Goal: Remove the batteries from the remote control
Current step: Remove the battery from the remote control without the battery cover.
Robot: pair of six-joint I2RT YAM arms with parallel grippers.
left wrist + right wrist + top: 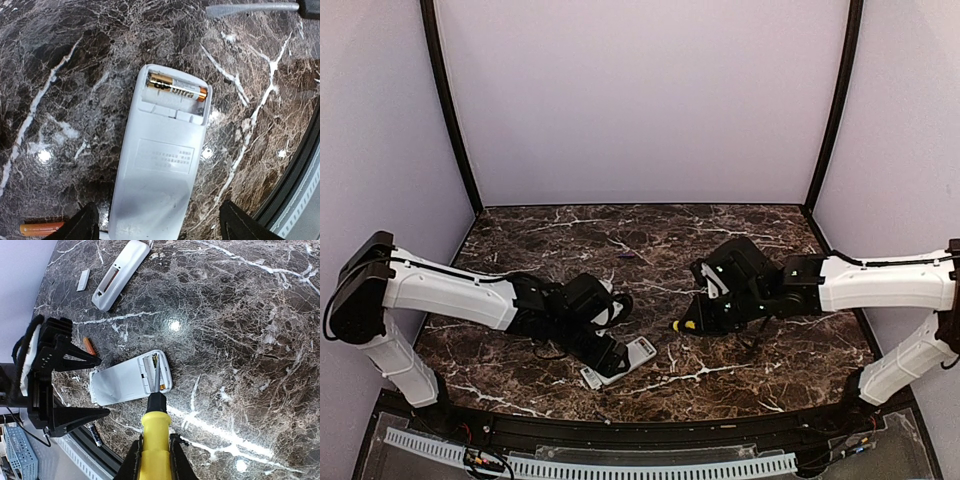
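Here, a screwdriver (154,432) clenched in the right gripper (154,462) was aimed at the battery (176,87) seated in the remote (160,170), the left gripper (159,212) spread astride; prying it up was judged next.

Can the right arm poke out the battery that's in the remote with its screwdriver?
Probably yes. The remote is open, the battery lies bare, and the screwdriver points its tip right at it.

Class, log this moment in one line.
left tool open astride remote; right tool shut on screwdriver; seated battery in remote; loose battery beside
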